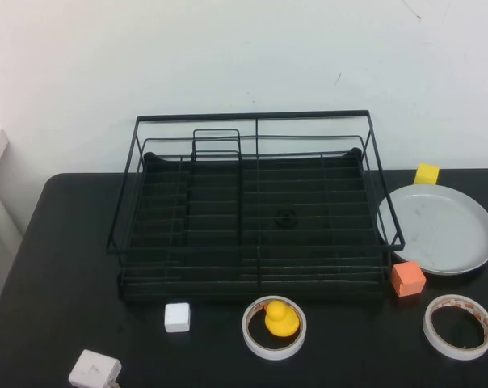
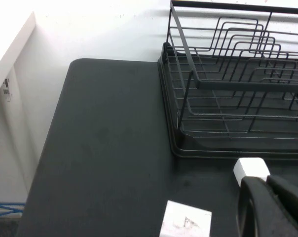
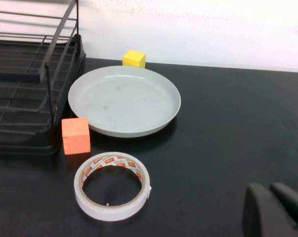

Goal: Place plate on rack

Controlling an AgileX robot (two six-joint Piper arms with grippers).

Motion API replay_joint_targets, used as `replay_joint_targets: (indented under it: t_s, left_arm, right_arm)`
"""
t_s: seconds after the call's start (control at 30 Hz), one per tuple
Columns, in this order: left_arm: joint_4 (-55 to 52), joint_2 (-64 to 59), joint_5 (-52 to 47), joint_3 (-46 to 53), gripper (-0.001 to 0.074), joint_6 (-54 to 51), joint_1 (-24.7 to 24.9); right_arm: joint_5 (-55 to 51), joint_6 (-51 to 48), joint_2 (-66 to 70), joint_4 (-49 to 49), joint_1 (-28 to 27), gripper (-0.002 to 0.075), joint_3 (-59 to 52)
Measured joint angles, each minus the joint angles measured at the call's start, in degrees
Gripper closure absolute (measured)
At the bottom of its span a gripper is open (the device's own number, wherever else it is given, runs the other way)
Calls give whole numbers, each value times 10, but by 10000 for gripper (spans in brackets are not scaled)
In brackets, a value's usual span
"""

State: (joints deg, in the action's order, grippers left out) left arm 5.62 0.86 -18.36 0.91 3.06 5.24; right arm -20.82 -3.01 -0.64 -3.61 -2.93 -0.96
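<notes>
Seemingly both claws, left [image 2: 272,207] and right [image 3: 275,212], empty (spread indiscernible); plate [image 1: 444,228] beside rack [image 1: 252,210].

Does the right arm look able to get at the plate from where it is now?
Probably yes. The plate lies flat on the table right of the rack, its top uncovered. The orange cube and tape roll sit near its front edge; the right gripper has open table between.

Open table lies between right gripper [image 3: 277,210] and plate [image 3: 124,100]; left gripper [image 2: 272,207] faces bare tabletop [image 2: 104,148].
</notes>
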Motion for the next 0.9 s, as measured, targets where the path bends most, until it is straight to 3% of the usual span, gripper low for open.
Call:
replay_joint_targets:
  t_s: [0.9]
  left_arm:
    - [35, 0, -1, 0, 736, 4, 0]
  right_arm:
    - [0, 0, 0, 0, 0, 728, 0]
